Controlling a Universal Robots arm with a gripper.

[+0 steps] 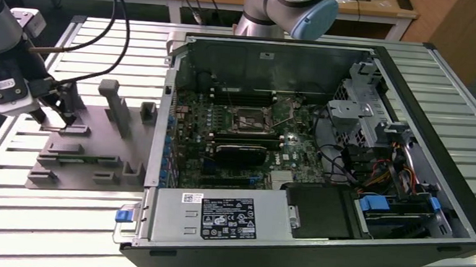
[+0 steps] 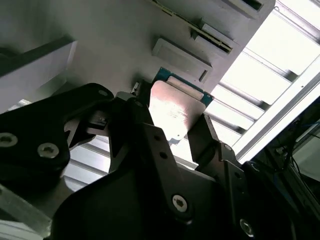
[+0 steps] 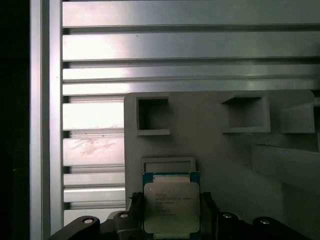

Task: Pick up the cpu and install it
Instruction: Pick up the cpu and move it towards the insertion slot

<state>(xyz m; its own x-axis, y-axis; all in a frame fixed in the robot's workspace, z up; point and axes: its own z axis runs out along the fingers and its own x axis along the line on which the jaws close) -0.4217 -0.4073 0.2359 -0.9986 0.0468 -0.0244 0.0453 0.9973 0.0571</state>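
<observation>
Over the large grey plastic plate [image 3: 215,150], my black pincer [image 3: 171,212] is clamped on the small, square, silvery-topped cpu [image 3: 171,197].

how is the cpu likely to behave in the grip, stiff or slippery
The cpu looks flat and rigid, so it probably won't flex in the gripper. Its shiny metal top suggests smooth surfaces that might slip in an edge grip. Being thin and small, it is likely light.
</observation>
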